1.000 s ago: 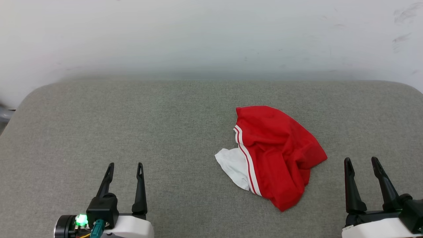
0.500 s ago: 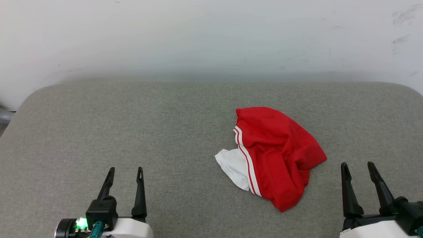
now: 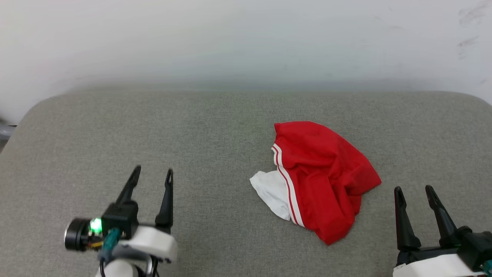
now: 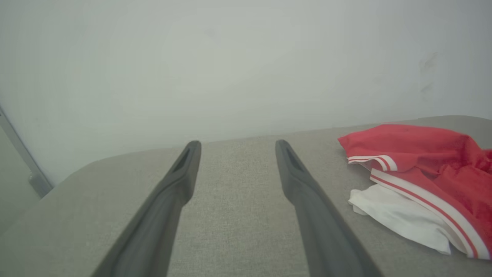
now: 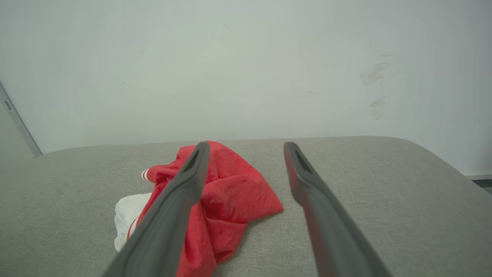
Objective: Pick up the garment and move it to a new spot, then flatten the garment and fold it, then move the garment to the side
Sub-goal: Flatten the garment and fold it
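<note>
Jaws on both claws stand wide apart and grip nothing. The left claw shows at the lower left of the head view, over bare grey fabric of the tabletop. Its two dark fingers point toward the pale wall, and a green light glows on its wrist. The right claw shows at the lower right, fingers likewise pointing toward the wall. The garment lies crumpled in a heap on the tabletop, right of the middle. It is well apart from the left claw and near the right claw, a little ahead of that one and to its left, touching neither. Most of the heap is red. A white sleeve spills out on the side facing the left claw, edged by a red-and-white stripe trim that runs down the heap. In the left wrist view the heap lies to the right of that claw's fingers, white sleeve nearest. In the right wrist view the left-hand finger crosses in front of the red cloth. The far corners of the tabletop are rounded
</note>
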{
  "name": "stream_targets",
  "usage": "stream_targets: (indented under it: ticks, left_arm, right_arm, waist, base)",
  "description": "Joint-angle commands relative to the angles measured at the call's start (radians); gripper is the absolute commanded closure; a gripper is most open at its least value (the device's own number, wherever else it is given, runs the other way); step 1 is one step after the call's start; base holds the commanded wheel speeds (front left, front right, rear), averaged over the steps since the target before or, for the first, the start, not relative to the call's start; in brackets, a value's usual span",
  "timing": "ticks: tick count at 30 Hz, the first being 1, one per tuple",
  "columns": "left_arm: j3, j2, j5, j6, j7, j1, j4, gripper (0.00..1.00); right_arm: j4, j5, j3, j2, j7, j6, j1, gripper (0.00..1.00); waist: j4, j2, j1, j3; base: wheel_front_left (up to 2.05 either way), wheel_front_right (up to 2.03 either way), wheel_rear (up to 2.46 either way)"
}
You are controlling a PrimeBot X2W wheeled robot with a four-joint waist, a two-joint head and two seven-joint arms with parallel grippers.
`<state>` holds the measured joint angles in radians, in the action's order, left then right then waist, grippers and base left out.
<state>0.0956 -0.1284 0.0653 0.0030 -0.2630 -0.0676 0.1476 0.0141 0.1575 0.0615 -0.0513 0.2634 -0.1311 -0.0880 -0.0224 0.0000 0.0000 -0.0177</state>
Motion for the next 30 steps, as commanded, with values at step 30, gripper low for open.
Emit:
stream_targets:
  ticks: [30]
  left_arm:
    - [0.677,-0.280,0.556,-0.132,0.807,-0.787,0.195,0.00]
  right_arm:
    - [-0.029,-0.018,-0.026,0.002,0.002,0.001,0.116,0.00]
  waist:
    - [0.117,0.0000,0.0000,-0.178]
  base:
    - [0.00,0.00,0.00]
